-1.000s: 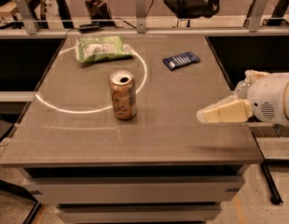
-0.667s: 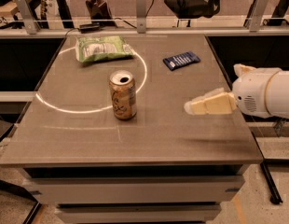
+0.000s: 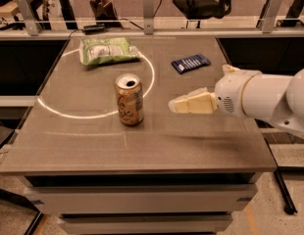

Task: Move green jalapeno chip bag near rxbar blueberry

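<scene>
The green jalapeno chip bag [image 3: 108,50] lies at the back left of the table, puffy and light green with a white panel. The rxbar blueberry [image 3: 190,63], a small flat dark-blue wrapper, lies at the back right. My gripper [image 3: 177,105] reaches in from the right, above the table's middle right, in front of the bar and right of the tan-gold can [image 3: 129,100]. It holds nothing and is well apart from the bag.
The open tan-gold drink can stands upright near the table's centre, between my gripper and the bag. A bright ring of light crosses the table top [image 3: 83,141]. A rail with metal posts [image 3: 148,6] runs behind the table, with chairs beyond.
My gripper and arm have moved left across the table, from near the right edge toward the middle. The bag, bar and can have not moved.
</scene>
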Tool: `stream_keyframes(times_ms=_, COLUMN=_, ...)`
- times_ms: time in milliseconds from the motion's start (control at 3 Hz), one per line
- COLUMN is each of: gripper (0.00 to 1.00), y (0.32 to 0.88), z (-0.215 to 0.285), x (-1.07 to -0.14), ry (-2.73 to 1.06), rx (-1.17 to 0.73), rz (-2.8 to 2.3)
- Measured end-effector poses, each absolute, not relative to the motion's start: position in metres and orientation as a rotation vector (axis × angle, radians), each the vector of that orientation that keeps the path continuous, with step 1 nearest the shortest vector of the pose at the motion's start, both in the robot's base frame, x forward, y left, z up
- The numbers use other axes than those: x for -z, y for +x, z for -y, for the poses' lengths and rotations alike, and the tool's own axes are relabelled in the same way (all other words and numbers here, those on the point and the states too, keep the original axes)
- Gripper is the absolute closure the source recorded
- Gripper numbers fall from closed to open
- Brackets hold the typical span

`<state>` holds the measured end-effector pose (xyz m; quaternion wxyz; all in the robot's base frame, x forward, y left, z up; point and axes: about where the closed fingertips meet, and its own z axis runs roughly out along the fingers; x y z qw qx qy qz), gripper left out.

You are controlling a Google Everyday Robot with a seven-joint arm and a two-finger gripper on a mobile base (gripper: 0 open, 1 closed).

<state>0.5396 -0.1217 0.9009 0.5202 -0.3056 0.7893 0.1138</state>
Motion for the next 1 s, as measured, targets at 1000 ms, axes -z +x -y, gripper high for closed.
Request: stream_keyframes(times_ms=1000, gripper=0.0, y=0.5598, z=0.0727, x=-0.8856, ry=-0.642, rx=-0.251, rz=-1.896)
